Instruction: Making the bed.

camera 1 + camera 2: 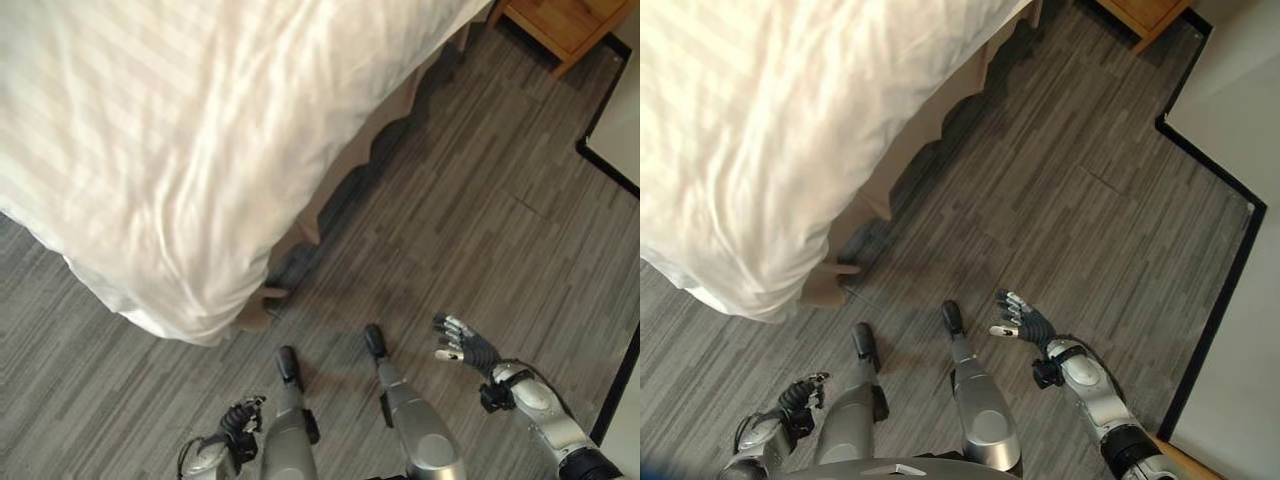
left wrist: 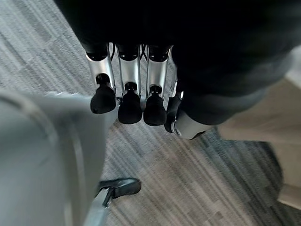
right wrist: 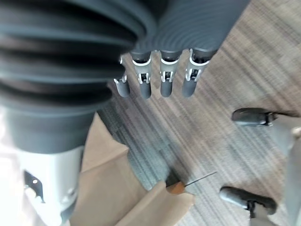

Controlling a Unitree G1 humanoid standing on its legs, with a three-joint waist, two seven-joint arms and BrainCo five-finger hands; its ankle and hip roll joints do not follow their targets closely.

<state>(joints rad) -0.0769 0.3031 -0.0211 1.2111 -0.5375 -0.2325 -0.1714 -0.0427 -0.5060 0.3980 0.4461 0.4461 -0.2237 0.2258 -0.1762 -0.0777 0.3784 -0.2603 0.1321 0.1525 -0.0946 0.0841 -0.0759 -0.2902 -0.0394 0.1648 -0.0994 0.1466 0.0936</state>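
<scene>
The bed's white striped duvet (image 1: 160, 130) fills the upper left and hangs over the bed's near corner (image 1: 190, 320). A beige bed skirt (image 1: 330, 190) shows below it along the bed's right side, also seen as tan cloth (image 3: 117, 188). My left hand (image 1: 238, 418) hangs low at the lower left, apart from the bed, its fingers (image 2: 129, 94) relaxed and holding nothing. My right hand (image 1: 462, 345) is out over the floor at the lower right, well clear of the bed. Its fingers (image 3: 162, 77) are spread and straight, with nothing in them.
Grey wood-pattern floor (image 1: 480, 200) runs to the right of the bed. A wooden nightstand (image 1: 565, 25) stands at the top right. A light wall with a black baseboard (image 1: 1210, 250) borders the floor on the right.
</scene>
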